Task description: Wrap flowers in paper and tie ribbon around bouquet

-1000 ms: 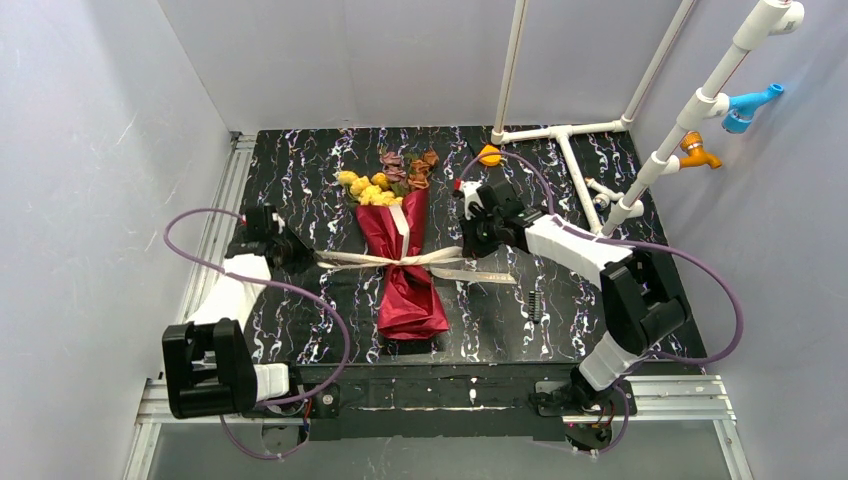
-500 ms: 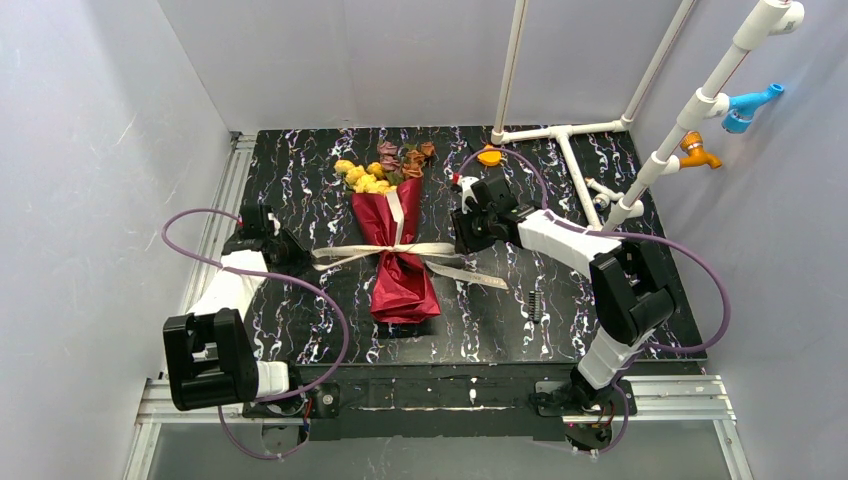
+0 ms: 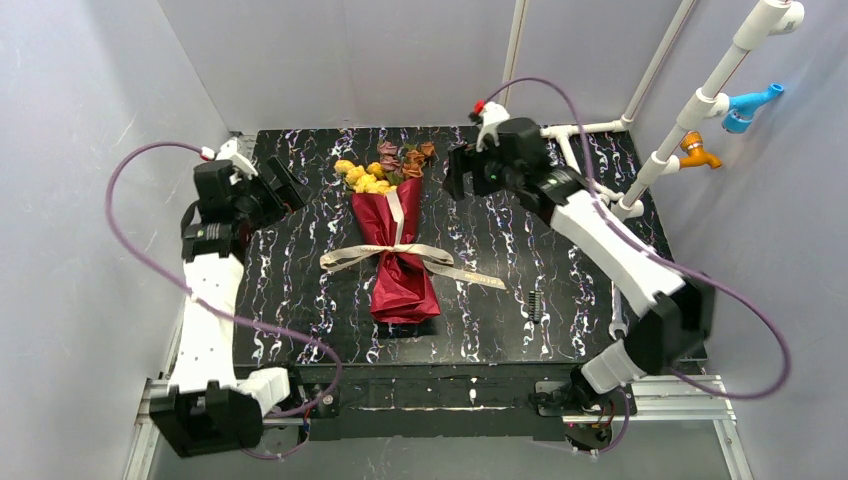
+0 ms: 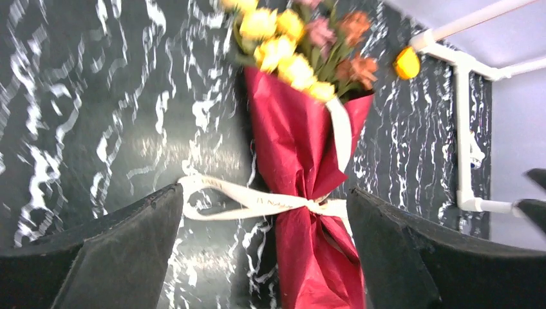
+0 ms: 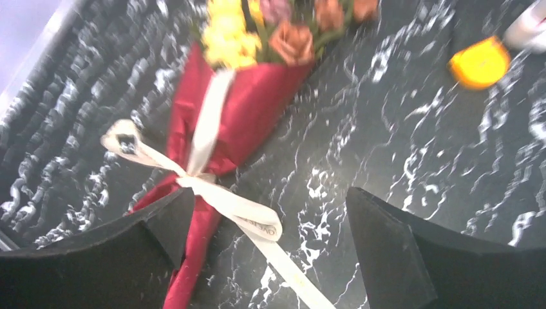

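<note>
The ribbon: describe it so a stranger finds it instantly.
On the black marbled table lies a red paper bouquet. The ribbon is the cream strip knotted round its middle, tails spreading sideways; unlike the purple cables, it is flat and pale.

I work in a robot lab test cell, not a home or a shop. Plain white panels (image 3: 90, 150) box in the left, back and right of the frame. My counter (image 3: 480, 320) is a black marbled sheet edged with bare aluminium rail (image 3: 690, 388) along the bottom, where my left arm (image 3: 205, 300) and right arm (image 3: 610, 250) are bolted. Purple cables (image 3: 545, 80) loop loose from both. At the upper right stands a mock-up of white plastic pipes (image 3: 700, 100) carrying 2 fittings, a blue fitting (image 3: 750, 103) and an orange fitting (image 3: 700, 152).
</note>
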Controlling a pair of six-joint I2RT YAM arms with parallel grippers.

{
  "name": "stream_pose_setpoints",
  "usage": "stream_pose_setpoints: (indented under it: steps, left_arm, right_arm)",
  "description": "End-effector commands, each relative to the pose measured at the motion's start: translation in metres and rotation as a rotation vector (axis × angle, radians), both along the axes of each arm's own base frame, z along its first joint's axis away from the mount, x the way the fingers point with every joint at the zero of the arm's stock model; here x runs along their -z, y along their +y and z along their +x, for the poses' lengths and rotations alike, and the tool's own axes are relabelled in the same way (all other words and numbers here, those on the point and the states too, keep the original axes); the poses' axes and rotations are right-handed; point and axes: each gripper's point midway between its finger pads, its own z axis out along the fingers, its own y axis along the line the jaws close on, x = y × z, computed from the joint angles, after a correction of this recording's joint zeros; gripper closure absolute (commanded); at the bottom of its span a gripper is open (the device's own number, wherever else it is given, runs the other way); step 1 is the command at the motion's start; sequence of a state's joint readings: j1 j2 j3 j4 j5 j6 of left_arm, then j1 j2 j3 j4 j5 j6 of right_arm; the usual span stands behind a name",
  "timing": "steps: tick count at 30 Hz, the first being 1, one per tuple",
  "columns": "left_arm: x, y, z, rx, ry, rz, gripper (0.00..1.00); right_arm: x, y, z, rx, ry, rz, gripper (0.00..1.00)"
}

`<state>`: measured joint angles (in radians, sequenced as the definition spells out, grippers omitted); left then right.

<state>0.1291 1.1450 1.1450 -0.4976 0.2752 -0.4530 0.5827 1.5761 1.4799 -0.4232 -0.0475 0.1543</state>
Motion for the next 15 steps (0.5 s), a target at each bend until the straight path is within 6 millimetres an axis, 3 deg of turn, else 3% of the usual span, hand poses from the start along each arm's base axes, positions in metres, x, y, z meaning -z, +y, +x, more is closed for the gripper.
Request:
stream_pose_setpoints:
  steps: [1, 3, 6, 7, 10, 11, 15]
  left_arm:
    - [-0.043, 0.003, -0.027, 0.069, -0.203, 0.172, 0.02]
    - [-0.038, 0.009, -0.034, 0.038, -0.251, 0.245, 0.02]
    - [-0.011, 0.002, -0.042, 0.064, -0.276, 0.231, 0.02]
    - [0.009, 0.000, -0.048, 0.072, -0.257, 0.228, 0.02]
    - [0.038, 0.001, -0.060, 0.032, -0.270, 0.225, 0.02]
    - [0.040, 0.000, -0.062, 0.028, -0.287, 0.219, 0.02]
    - [0.041, -0.007, -0.059, 0.065, -0.262, 0.210, 0.02]
  right_arm:
    - [-0.102, -0.025, -0.016, 0.130, -0.250, 0.249, 0.02]
    - [-0.105, -0.041, -0.024, 0.206, -0.308, 0.328, 0.02]
    - [-0.091, -0.066, -0.040, 0.287, -0.353, 0.377, 0.02]
    - [-0.084, -0.075, -0.047, 0.315, -0.350, 0.380, 0.02]
    - [-0.052, -0.100, -0.067, 0.399, -0.296, 0.369, 0.02]
    - [-0.034, -0.106, -0.076, 0.400, -0.270, 0.344, 0.02]
    - [0.005, -0.125, -0.105, 0.415, -0.246, 0.331, 0.02]
